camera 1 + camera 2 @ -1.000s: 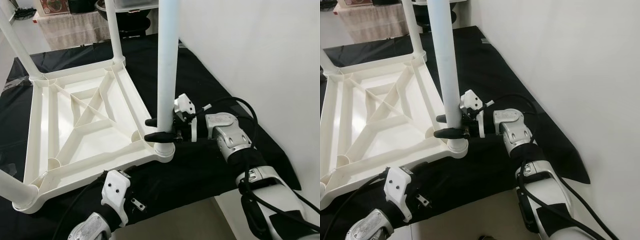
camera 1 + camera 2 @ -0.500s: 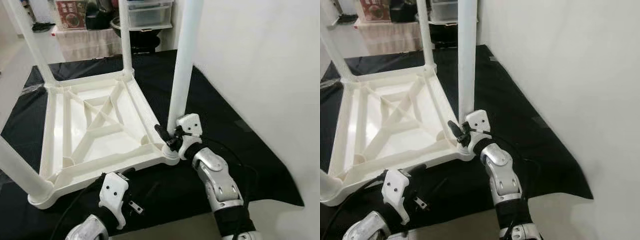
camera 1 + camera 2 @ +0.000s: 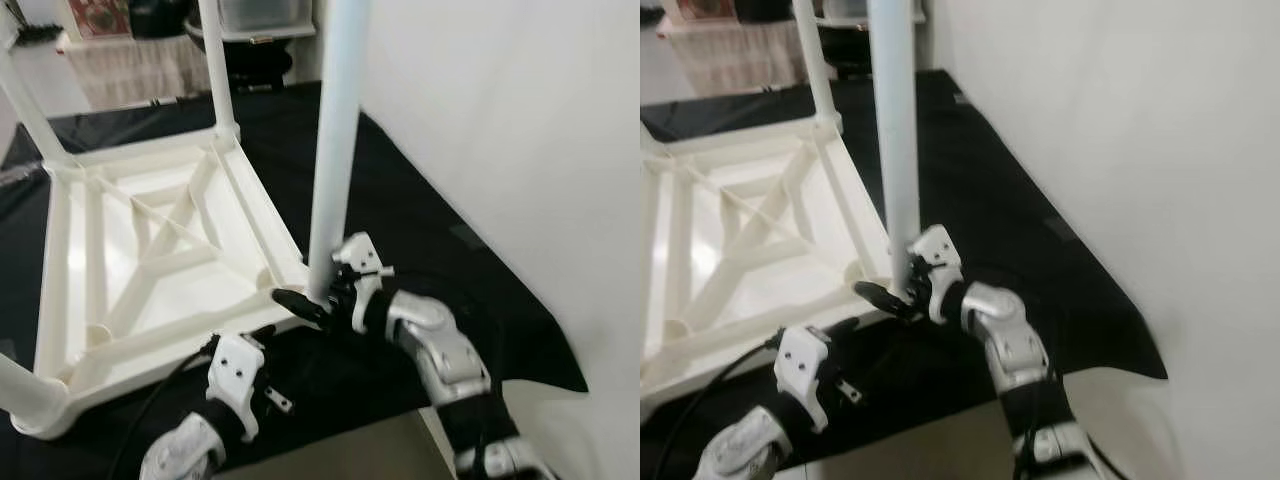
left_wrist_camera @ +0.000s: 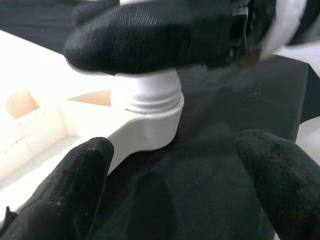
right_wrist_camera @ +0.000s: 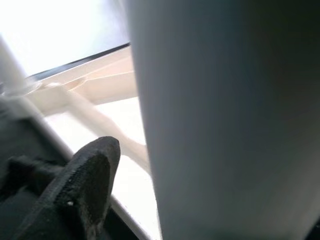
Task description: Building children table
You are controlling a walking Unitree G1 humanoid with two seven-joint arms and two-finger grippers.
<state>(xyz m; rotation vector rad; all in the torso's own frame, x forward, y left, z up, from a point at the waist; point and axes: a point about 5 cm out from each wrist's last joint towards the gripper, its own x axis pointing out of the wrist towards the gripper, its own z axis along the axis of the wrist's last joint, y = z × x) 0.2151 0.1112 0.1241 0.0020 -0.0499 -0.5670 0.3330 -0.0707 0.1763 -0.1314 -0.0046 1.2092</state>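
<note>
A white plastic table [image 3: 150, 250] lies upside down on a black cloth [image 3: 420, 220]. Its near-right leg [image 3: 335, 130] stands upright in the corner socket [image 4: 150, 115]. My right gripper [image 3: 305, 300] is open around this leg just above the socket, and one black finger [image 5: 85, 185] shows beside the leg in the right wrist view. My left gripper [image 4: 175, 165] is open, low at the table's near edge, a short way from that corner, with only cloth between its fingers [image 4: 75, 170].
A white wall [image 3: 500, 120] runs close along the right. Three more legs stand at the far corners [image 3: 215, 60] and the near-left corner [image 3: 20, 395]. Bare floor [image 3: 350, 450] begins at the cloth's near edge. Drawers and clutter sit at the back.
The head view has swung and tilted. My right forearm has shifted around the leg while its gripper stays at the leg's foot. The left gripper keeps its place by the near edge.
</note>
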